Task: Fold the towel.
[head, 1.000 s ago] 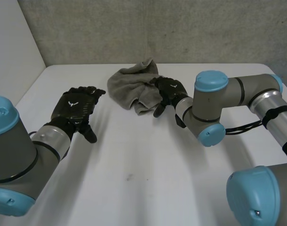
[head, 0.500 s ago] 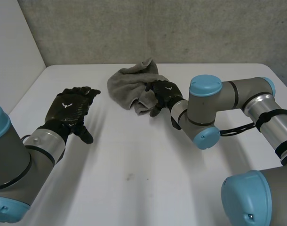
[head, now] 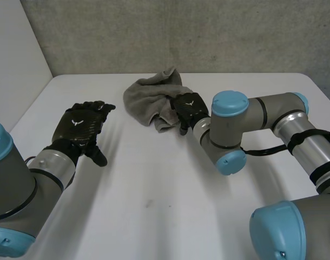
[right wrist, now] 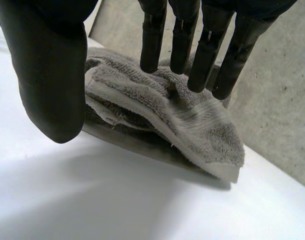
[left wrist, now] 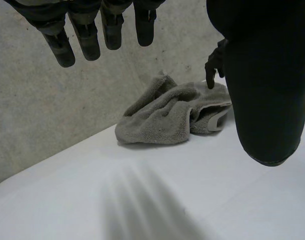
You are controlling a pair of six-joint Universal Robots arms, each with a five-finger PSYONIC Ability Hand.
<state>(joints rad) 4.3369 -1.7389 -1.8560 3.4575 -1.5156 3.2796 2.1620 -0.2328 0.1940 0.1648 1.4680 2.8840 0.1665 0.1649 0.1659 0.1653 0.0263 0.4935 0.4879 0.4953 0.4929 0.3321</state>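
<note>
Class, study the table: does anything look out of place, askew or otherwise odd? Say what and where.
The grey terry towel lies crumpled in a heap near the far edge of the white table, layers bunched unevenly rather than spread flat. The open right hand is at its edge; the open left hand is apart from it.

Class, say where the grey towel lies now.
In the head view, the towel lies bunched far on the table near the wall, the right robot hand at its right edge.
</note>
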